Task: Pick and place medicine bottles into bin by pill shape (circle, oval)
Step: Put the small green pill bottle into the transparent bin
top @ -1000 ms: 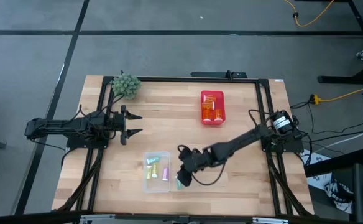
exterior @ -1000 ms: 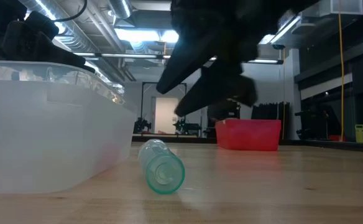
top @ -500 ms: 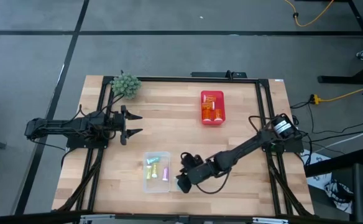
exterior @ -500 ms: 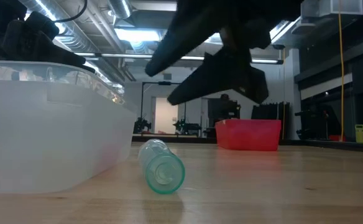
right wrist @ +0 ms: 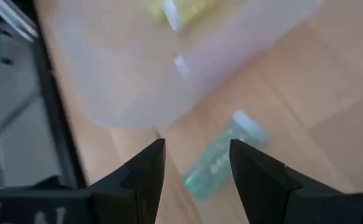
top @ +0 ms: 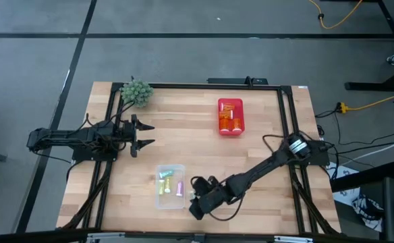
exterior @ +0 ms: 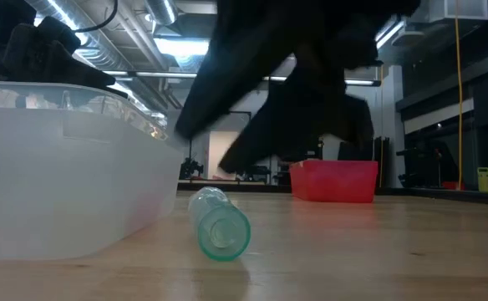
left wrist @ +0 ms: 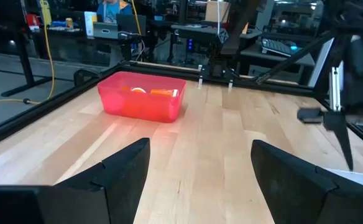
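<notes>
**A:** Where is the right gripper (top: 195, 208)?

**B:** Low at the near edge of the table (top: 264, 202), just off the near corner of the clear bin (top: 171, 203). Its fingers (right wrist: 145, 171) are parted and grasp nothing. In the right wrist view the green bottle (right wrist: 222, 159) lies on the wood just ahead of the two fingertips, showing through the gap between them, not yet between them.

**A:** How does that bottle lie?

**B:** On its side. In the low view the green bottle (exterior: 217, 223) points its round end at the camera, just beside the wall of the clear bin (exterior: 68, 192), with the gripper's dark bulk hanging above and behind it. From overhead the gripper covers it, so I cannot point to it there.

**A:** What is inside the clear bin, beyond the gripper?

**B:** Pastel bottles: a teal one, a yellow-green pair (top: 164, 181) and a purple one (top: 180, 189), all lying flat.

**A:** And farther off?

**B:** The red bin (top: 230, 116) stands well apart from the right gripper, toward the far side, with orange bottles (top: 232, 123) inside.

**A:** The left arm?

**B:** The left gripper (top: 143, 135) waits above the table's left side, fingers (left wrist: 122, 169) spread and empty. A spiky green ball (top: 136, 92) sits near it at the far corner.
</notes>
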Controlling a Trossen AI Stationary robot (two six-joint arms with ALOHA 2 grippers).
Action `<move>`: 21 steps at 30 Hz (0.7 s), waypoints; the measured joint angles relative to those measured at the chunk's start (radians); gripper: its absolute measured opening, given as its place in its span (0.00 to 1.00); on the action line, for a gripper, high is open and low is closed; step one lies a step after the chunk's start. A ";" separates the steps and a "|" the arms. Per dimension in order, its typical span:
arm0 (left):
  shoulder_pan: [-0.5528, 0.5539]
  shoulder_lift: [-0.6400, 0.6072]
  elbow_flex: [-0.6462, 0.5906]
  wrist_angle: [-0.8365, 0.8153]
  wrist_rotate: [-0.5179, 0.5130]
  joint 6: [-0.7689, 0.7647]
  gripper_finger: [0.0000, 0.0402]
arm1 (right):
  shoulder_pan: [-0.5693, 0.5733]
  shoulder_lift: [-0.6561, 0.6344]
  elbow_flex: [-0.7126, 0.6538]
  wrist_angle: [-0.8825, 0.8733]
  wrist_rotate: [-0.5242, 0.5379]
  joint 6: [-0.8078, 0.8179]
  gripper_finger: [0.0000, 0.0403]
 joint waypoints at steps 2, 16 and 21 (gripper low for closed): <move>0.000 0.000 0.000 0.000 0.000 -0.005 0.68 | 0.003 0.043 0.057 -0.074 0.017 0.000 0.45; 0.000 0.000 0.000 0.000 0.000 -0.035 0.68 | 0.010 0.223 0.318 -0.379 0.052 0.021 0.45; 0.000 0.000 0.000 0.000 0.000 -0.051 0.68 | 0.009 0.224 0.321 -0.435 0.045 -0.009 0.45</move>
